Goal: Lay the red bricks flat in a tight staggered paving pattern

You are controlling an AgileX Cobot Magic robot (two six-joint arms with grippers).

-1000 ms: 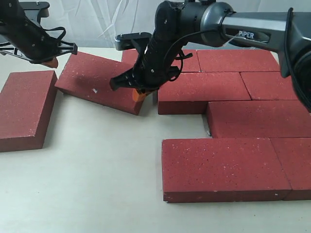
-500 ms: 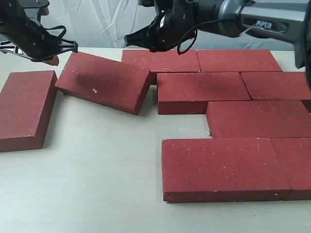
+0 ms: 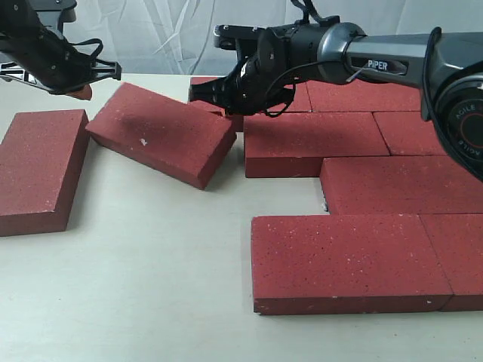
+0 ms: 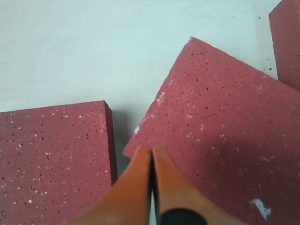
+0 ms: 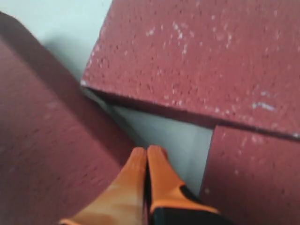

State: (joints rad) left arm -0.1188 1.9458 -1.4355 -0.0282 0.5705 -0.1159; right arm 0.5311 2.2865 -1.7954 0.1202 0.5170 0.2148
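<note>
Several red bricks lie flat as a staggered patch on the right, among them a second-row brick and a front brick. One brick with a white chip lies askew just left of the patch. Another loose brick sits at the far left. My right gripper is shut and empty, its tip down in the gap between the askew brick and a back-row brick. My left gripper is shut and empty, hovering over the askew brick's near left corner.
The pale tabletop shows bare at front left. A white cloth backdrop hangs behind the table. The right arm stretches across the back rows of the patch.
The right gripper lifted off the askew brick's right end, swung back and came down at its far right corner. That brick's near right corner shifted slightly left. The left gripper barely moved.
</note>
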